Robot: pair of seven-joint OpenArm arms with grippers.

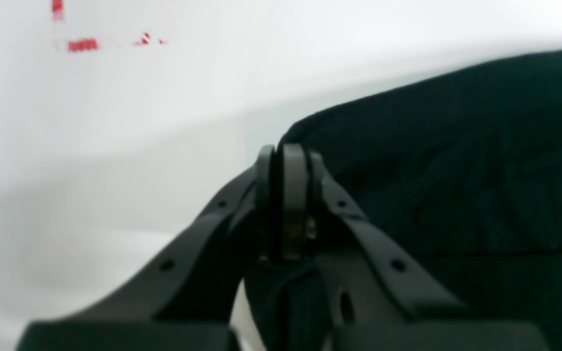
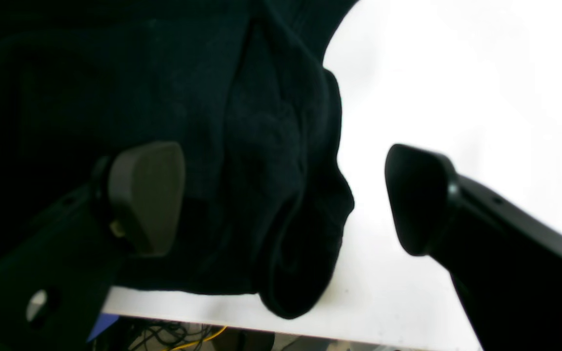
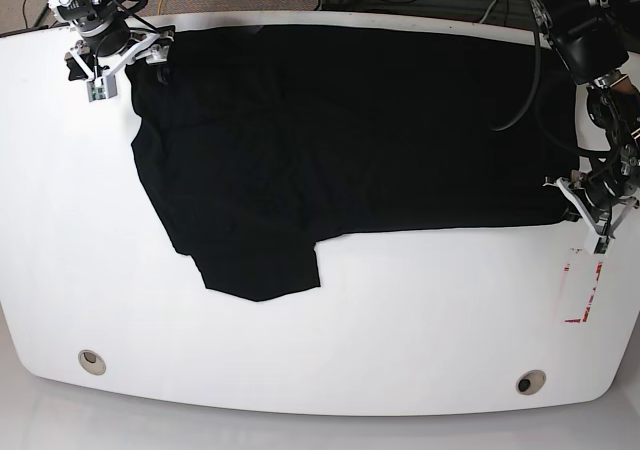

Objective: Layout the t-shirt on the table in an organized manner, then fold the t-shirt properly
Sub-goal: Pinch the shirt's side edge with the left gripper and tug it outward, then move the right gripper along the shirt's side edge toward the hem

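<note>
The left hand (image 1: pixel 283 161) is pinched tight on the hem corner of the black t-shirt (image 3: pixel 340 140), a thin fold of cloth trapped between its pads, up above the tabletop's (image 3: pixel 400 340) edge on the base view's right side; I take it that corner is held so the hem can be drawn taut or lifted over for a fold. The right hand (image 2: pixel 281 195) at the far corner is spread wide and holds nothing, one pad hanging over the cloth and the other over bare white surface, so that it straddles a bunched, rounded lump of fabric at the shirt's edge, probably lining up to take it. The shirt itself lies spread across the back half of the tabletop, fairly flat through the body, though one sleeve (image 3: pixel 260 265) juts toward the front and the cloth by the right hand is still rumpled. Just beside the left hand sits a red-outlined mark (image 3: pixel 580 290), and two round grommet holes (image 3: pixel 91 360) lie along the front edge, well apart from the shirt. Cables hang beyond the back edge; nothing blocks either arm.
</note>
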